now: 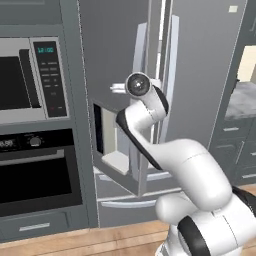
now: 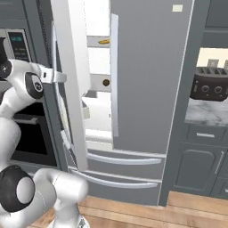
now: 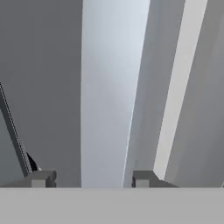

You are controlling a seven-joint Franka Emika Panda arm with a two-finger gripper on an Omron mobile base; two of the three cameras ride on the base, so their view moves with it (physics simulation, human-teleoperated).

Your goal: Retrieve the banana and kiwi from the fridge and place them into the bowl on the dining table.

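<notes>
The grey steel fridge (image 2: pixel 147 67) stands with its left door (image 2: pixel 73 89) swung partly open, showing the white inside. On an upper shelf lies the yellow banana (image 2: pixel 103 42). The small dark kiwi (image 2: pixel 106 82) sits on the shelf below it. My gripper (image 3: pixel 92 178) is at the left door's long handle (image 3: pixel 107 87). Its fingertips (image 3: pixel 41 178) straddle the bar, and a gap shows on the left side, so the jaws are open and hold nothing. My arm reaches up to that handle (image 1: pixel 140 75). The bowl and the dining table are out of view.
A microwave (image 1: pixel 20 82) and a dark wall oven (image 1: pixel 35 170) fill the column left of the fridge. Two lower fridge drawers (image 2: pixel 120 164) are closed. To the right, a toaster (image 2: pixel 209 87) stands on a counter (image 2: pixel 205 113) above grey cabinets.
</notes>
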